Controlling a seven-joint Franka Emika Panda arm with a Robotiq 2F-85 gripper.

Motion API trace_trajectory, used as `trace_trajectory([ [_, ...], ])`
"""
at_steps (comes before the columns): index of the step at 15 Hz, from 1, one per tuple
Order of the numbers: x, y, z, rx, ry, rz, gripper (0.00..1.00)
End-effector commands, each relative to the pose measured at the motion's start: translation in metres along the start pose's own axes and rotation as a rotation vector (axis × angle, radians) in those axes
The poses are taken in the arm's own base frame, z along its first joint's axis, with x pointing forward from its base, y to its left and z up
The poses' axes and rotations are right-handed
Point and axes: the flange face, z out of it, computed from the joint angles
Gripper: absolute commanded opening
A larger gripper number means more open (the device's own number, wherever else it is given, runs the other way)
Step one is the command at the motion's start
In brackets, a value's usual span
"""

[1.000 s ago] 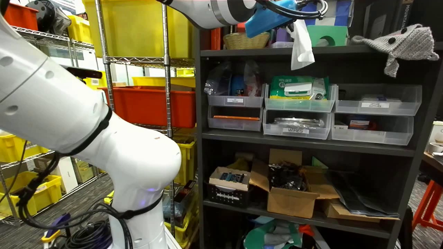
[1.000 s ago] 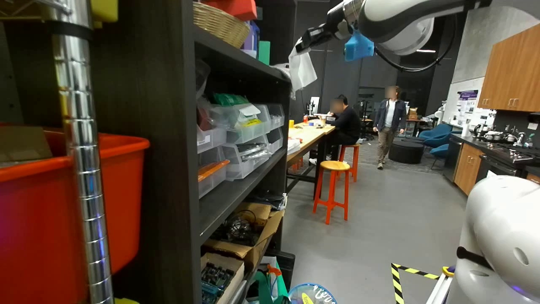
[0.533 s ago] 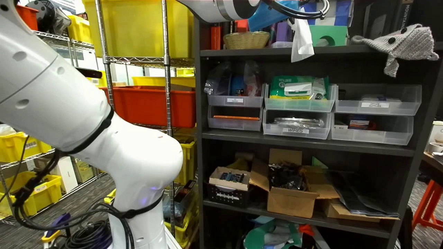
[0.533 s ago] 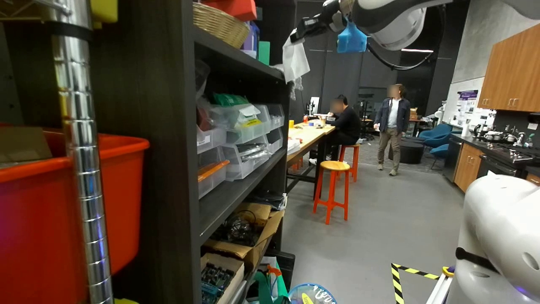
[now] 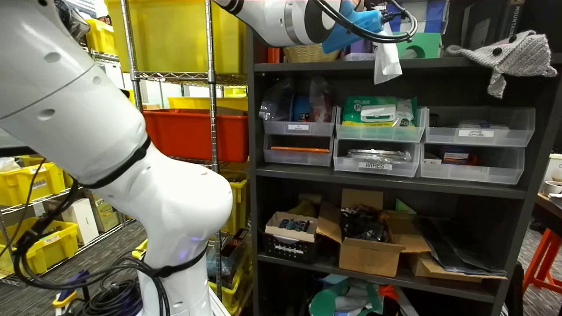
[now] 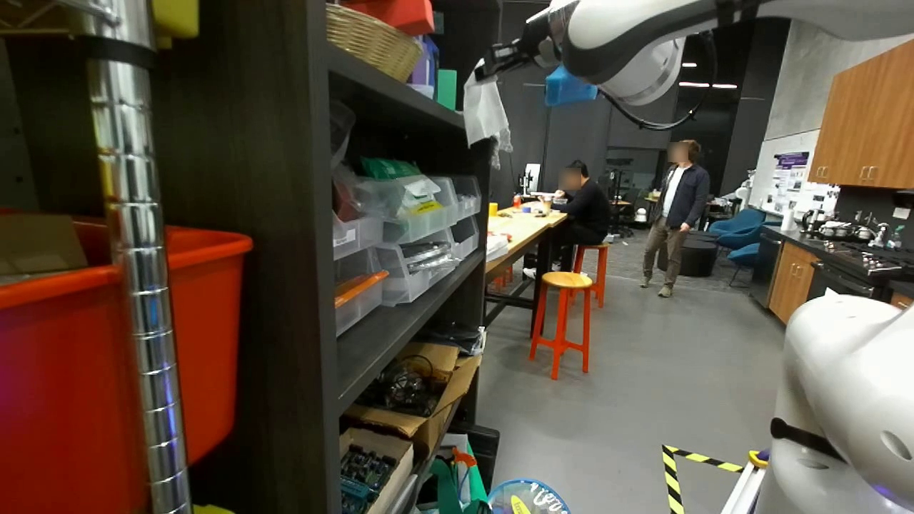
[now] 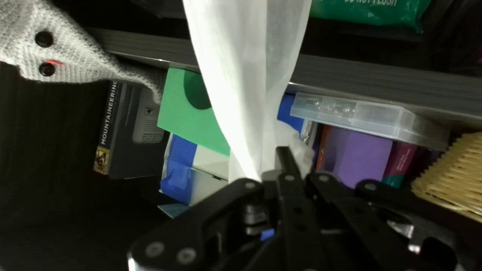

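The pincer [image 6: 482, 73] is clamped on a thin white sheet [image 6: 488, 114], which hangs in front of the top shelf [image 5: 307, 67]. Clear bins [image 5: 379, 133] occupy the shelf below [image 5: 390, 182]. A metal rack [image 6: 139, 235] stands left; an orange-legged stool [image 6: 566, 280] stands far right, on grey floor [image 6: 607, 414].

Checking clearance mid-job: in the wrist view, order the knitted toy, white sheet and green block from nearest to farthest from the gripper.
1. White sheet: pinched in the gripper.
2. Green block: left of the sheet in the picture, partly behind it.
3. Knitted toy: at the picture's upper left.
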Motion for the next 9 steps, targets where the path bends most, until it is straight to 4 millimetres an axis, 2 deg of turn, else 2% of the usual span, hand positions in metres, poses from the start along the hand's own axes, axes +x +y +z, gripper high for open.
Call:
trace_trajectory([
  [1,-0.002,-0.009,0.018,0.005,0.009,-0.018,0.01],
  [9,-0.016,-0.038,0.04,0.024,-0.01,-0.078,0.01],
])
